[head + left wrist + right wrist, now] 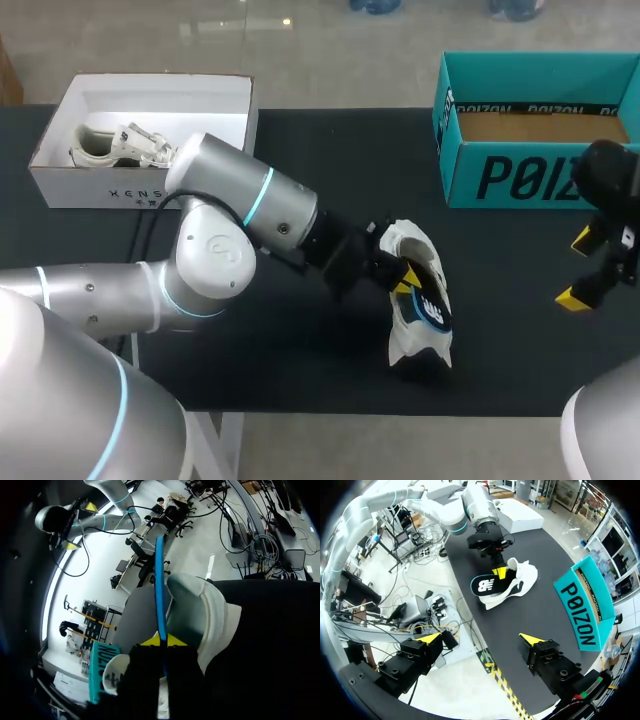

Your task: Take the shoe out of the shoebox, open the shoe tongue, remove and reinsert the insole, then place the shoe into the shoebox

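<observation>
A white shoe point(412, 243) lies on the black table point(300, 380) near its front edge. My left gripper point(404, 281) is shut on the dark insole point(433, 308), which has a white logo and sticks partly out of the shoe. In the left wrist view the insole point(160, 590) shows edge-on as a thin blue strip pinched between the yellow tips of the left gripper point(163, 640), with the shoe point(210, 615) just beyond. My right gripper point(577, 268) hovers open far to the right, holding nothing. From the right gripper point(481, 638), the shoe point(520, 582) and insole point(486, 586) lie well ahead.
A teal shoebox point(530, 175) stands open at the back right, also seen as the teal shoebox point(585, 607) and the teal shoebox point(100, 670). A white shoebox point(140, 185) at the back left holds another white shoe point(115, 148).
</observation>
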Action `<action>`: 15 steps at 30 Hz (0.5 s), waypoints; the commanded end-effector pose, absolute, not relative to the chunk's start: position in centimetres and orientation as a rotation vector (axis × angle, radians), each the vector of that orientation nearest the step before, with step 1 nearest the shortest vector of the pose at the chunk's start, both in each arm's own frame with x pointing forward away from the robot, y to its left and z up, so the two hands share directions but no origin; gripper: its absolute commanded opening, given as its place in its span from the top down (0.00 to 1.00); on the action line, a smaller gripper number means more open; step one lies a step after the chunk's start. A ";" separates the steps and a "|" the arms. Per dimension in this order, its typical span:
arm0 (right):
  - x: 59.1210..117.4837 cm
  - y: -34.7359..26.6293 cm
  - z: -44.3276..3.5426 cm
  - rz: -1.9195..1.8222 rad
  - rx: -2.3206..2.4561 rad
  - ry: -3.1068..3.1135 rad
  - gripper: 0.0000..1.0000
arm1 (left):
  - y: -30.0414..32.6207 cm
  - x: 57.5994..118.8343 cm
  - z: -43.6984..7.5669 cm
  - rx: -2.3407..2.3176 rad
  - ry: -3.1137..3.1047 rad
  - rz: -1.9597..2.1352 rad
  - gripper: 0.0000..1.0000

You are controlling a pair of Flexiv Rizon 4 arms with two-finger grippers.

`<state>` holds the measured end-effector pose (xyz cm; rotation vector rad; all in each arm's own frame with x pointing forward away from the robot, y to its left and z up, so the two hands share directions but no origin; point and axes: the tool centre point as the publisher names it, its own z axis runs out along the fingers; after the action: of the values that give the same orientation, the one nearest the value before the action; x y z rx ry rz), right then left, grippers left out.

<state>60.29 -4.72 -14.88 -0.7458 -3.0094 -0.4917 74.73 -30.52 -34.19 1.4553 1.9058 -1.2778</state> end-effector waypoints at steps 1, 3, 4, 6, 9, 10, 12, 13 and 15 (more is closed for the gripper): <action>60.7 -4.5 -14.8 -0.481 -0.745 -3.004 0.00 | -31.2 75.1 -35.2 1.481 1.926 -1.250 1.00; 60.7 -4.5 -14.8 -0.481 -0.745 -3.004 0.00 | -31.0 74.9 -35.5 1.484 1.939 -1.255 1.00; 60.7 -4.5 -14.8 -0.481 -0.745 -3.004 0.00 | -30.9 74.8 -35.6 1.472 1.942 -1.264 1.00; 60.7 -4.5 -14.8 -0.481 -0.745 -3.004 0.00 | -30.5 74.4 -35.5 1.463 1.945 -1.273 1.00; 60.7 -4.5 -14.8 -0.481 -0.745 -3.004 0.00 | -30.1 74.0 -35.2 1.436 1.948 -1.296 0.61; 60.7 -4.5 -14.8 -0.481 -0.745 -3.004 0.00 | -29.9 73.8 -35.0 1.429 1.947 -1.304 0.62; 60.7 -4.5 -14.8 -0.481 -0.745 -3.004 0.00 | -29.7 73.5 -34.8 1.414 1.950 -1.324 0.65; 60.7 -4.5 -14.8 -0.481 -0.745 -3.004 0.00 | -29.7 73.4 -34.6 1.409 1.950 -1.329 0.65; 60.7 -4.5 -14.8 -0.481 -0.745 -3.004 0.00 | -29.6 73.0 -34.2 1.403 1.940 -1.339 0.65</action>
<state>60.32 -4.70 -14.85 -0.7458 -3.0090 -0.4906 73.70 -30.23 -34.47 1.4141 1.9511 -1.3375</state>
